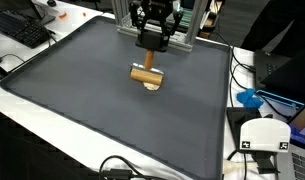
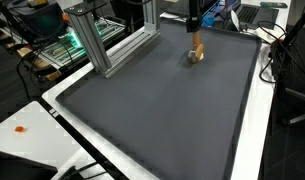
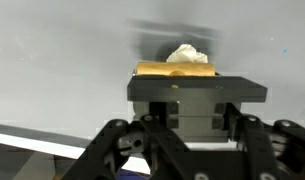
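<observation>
My gripper (image 1: 150, 60) hangs over the far middle of the dark grey mat (image 1: 102, 110), shut on the handle of a short wooden roller (image 1: 145, 73) that lies crosswise at its fingertips. In an exterior view the gripper (image 2: 195, 30) reaches down near the mat's far edge with the wooden roller (image 2: 196, 48) below it. A small white lump (image 1: 152, 86) sits on the mat just under the roller. The wrist view shows the gripper (image 3: 195, 82) with the yellowish roller (image 3: 162, 69) across the finger ends and the white lump (image 3: 188, 53) just beyond it. The contact itself is hidden behind the fingers.
An aluminium frame (image 1: 122, 15) stands just behind the gripper, also seen as frame posts (image 2: 97, 40). A black keyboard (image 1: 22, 28) lies off the mat's corner. A white box with a marker (image 1: 262, 135), a blue object (image 1: 250, 98) and cables (image 1: 122, 168) lie around the mat's edge.
</observation>
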`<control>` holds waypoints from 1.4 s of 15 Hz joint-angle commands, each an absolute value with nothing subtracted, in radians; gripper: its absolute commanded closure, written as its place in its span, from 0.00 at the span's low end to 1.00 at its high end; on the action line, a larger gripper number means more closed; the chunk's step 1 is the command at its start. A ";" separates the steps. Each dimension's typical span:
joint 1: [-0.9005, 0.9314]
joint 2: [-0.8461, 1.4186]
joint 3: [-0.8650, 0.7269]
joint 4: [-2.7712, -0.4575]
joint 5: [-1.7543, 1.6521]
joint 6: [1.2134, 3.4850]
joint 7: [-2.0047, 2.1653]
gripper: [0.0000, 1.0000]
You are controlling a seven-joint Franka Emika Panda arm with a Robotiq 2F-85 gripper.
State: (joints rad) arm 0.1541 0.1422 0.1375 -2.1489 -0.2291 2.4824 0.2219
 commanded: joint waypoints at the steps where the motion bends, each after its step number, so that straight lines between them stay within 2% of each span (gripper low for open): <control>1: 0.156 0.122 0.125 -2.160 -0.197 2.429 0.216 0.65; 21: 0.149 0.104 0.125 -2.172 -0.103 2.344 0.153 0.65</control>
State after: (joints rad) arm 0.1523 0.1285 0.1248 -2.1472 -0.1243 2.3662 0.1886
